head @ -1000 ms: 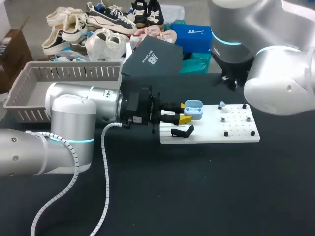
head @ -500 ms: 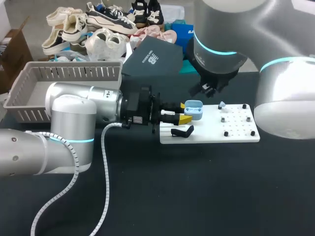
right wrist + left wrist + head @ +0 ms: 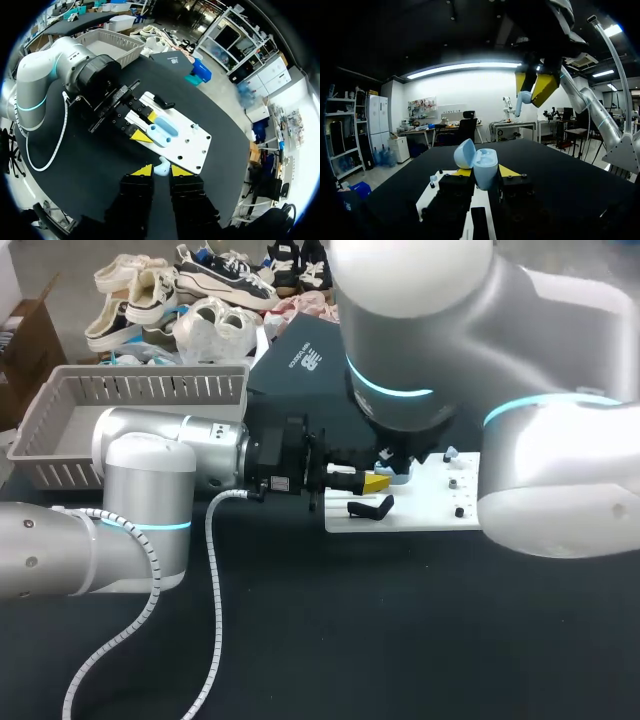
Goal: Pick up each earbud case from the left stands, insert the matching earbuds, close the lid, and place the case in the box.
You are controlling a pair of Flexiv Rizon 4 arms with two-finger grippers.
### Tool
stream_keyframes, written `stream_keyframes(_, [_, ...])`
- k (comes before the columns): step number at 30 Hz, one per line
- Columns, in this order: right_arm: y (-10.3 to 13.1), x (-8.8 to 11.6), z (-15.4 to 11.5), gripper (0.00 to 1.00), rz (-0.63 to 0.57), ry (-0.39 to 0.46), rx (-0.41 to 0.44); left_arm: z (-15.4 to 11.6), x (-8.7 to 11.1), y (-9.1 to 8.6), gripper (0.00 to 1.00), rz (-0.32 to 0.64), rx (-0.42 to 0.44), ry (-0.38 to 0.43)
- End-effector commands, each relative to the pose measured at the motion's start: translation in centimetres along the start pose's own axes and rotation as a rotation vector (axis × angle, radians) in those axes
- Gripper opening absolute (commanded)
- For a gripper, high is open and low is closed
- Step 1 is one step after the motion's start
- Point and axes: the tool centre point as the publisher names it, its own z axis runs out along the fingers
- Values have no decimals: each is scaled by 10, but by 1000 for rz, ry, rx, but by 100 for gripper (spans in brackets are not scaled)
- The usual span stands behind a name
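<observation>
From the head view, the white board (image 3: pixel 400 512) lies on the dark table, and the left arm (image 3: pixel 150 470) stretches flat across to the board's left end. There the left gripper (image 3: pixel 368 476) shows one yellow tip over the board's edge. The bulky right arm (image 3: pixel 450 340) hangs over the board's middle and right part and hides what sits between those fingers. A black stand piece (image 3: pixel 372 507) lies on the board just in front of the left gripper, and a grey basket (image 3: pixel 130 405) stands well off to the board's far left. In the left wrist view, the left gripper's two yellow tips press on either side of a light blue earbud case (image 3: pixel 484 169). They grip it upright with its lid swung open, at the near end of the board. Above the case and apart from it, the right gripper (image 3: pixel 532 87) points down with its tips pinched on a light blue earbud (image 3: pixel 522 100). In the right wrist view, the right gripper's fingers stand close together with the earbud clamped between their tips. They hang above the board's near edge. Straight ahead, the open case lies over the board's left part, flanked by the left gripper's yellow tips. The black stand piece is at the board's far left corner, and the basket sits beyond it.
</observation>
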Motion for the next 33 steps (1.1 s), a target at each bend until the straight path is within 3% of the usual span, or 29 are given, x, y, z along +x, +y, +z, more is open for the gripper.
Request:
stream_keyframes(1, [3, -1, 0, 0, 4, 2, 9, 0, 1, 0, 0, 1, -2, -1])
stream_keyframes(16, [2, -2, 2, 0, 11, 16, 15, 0, 1, 0, 0, 1, -2, -1])
stream_keyframes(25, [-2, -5, 11, 0, 351, 117, 66, 0, 1, 0, 0, 1, -2, -1])
stream_keyframes(33, [3, -2, 8, 0, 420, 233, -13, 0, 1, 0, 0, 1, -2, -1])
